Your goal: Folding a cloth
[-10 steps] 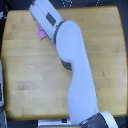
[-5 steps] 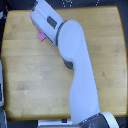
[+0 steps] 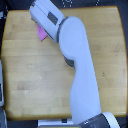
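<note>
The white arm (image 3: 80,65) reaches from the bottom of the exterior view up to the far left part of the wooden tabletop (image 3: 30,70). A small piece of the pink-magenta cloth (image 3: 42,34) shows at the left edge of the arm's forearm, near the back of the table. Most of the cloth is hidden under the arm. The gripper itself is hidden behind the wrist near the table's far edge, so its jaws do not show.
The tabletop has rounded corners and dark surroundings. A pale object (image 3: 2,85) sits at the exterior view's left edge beside the table. A grey-and-white base (image 3: 107,121) shows at the bottom right.
The arm has shifted very slightly; the visible pink patch stays at the same spot beside the forearm.
</note>
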Robot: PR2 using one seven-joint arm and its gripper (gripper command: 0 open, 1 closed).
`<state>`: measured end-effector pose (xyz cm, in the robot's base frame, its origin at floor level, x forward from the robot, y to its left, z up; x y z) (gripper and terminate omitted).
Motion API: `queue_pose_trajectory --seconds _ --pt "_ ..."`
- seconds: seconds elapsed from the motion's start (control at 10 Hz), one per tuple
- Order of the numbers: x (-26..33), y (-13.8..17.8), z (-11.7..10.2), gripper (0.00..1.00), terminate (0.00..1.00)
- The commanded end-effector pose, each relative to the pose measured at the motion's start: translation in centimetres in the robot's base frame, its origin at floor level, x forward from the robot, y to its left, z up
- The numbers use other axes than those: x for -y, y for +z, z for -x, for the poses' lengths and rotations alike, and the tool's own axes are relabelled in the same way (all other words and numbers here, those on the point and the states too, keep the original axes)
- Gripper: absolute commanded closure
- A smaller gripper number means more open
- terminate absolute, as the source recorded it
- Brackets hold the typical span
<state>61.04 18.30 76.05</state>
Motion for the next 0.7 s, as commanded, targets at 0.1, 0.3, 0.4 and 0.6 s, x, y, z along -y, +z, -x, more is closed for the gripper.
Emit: queue_pose_trajectory --seconds 0.1,0.3,0.4,0.6 --pt "3.5 18.4 -8.4 0.00 0.00" --pt "4.6 20.0 -8.7 0.00 0.00" --pt "4.8 21.1 -8.9 0.00 0.00" --pt "5.3 22.3 -9.1 0.00 0.00"
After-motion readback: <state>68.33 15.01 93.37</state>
